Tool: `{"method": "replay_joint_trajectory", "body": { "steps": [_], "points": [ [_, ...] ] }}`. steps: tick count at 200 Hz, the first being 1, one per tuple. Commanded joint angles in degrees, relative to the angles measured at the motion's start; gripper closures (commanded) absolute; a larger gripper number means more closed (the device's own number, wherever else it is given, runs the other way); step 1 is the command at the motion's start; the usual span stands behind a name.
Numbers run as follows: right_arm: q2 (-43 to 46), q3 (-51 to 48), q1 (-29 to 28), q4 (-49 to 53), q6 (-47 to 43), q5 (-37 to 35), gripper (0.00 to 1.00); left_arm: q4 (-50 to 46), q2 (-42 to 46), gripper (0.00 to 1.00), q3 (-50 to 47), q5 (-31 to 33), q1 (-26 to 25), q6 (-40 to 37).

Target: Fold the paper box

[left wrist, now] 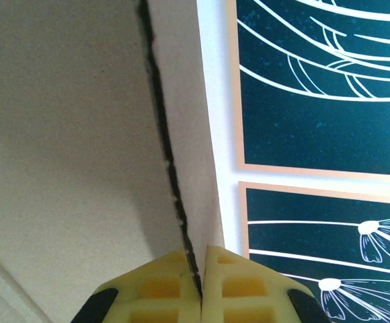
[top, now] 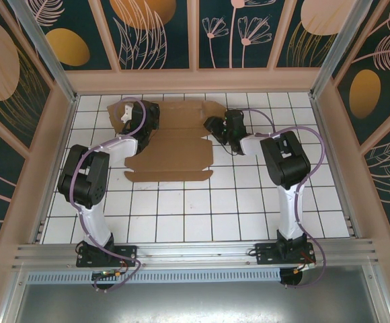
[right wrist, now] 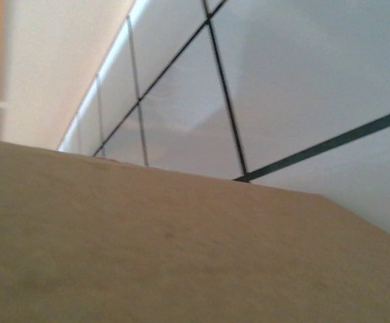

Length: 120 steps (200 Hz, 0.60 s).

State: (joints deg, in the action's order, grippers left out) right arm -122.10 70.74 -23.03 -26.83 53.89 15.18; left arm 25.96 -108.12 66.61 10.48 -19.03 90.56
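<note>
A: Step?
B: Early, probably: holding up the far panel of the paper box, mostly flat on the table, far centre.
A: Left gripper?
B: Clamped on that panel's edge, arm reaching far, elbow bent.
A: Right gripper?
B: Low at the box's right edge; open or closed, cannot tell.
A: Next?
B: Likely folding the far-right flap inward while holding the far panel.

table top: white tiles, dark grid lines | wall panels: dark teal, pale line-drawn flowers, orange ovals, peach frames | aluminium posts: slanting at back corners | metal rail: along near edge
</note>
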Motion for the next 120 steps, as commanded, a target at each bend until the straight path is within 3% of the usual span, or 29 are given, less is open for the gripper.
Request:
{"method": "replay_joint_trajectory", "body": {
  "steps": [1,45,120],
  "points": [
    [-2.30,-0.52,0.21,-8.79,3.79,4.60,0.46,-11.56,-3.64,1.00,-2.18,-0.75,0.48,-0.38],
    [-3.72,-0.70,-1.29,-12.88,6.22,7.58,0.47,-11.48,-3.43,1.00,-2.36,-0.99,0.49,-0.42],
    [-7.50,3.01,-3.34,-9.98,6.46,6.85,0.46,-10.60,-3.15,1.00,-3.15,-1.60,0.56,-0.30]
  ]
}}
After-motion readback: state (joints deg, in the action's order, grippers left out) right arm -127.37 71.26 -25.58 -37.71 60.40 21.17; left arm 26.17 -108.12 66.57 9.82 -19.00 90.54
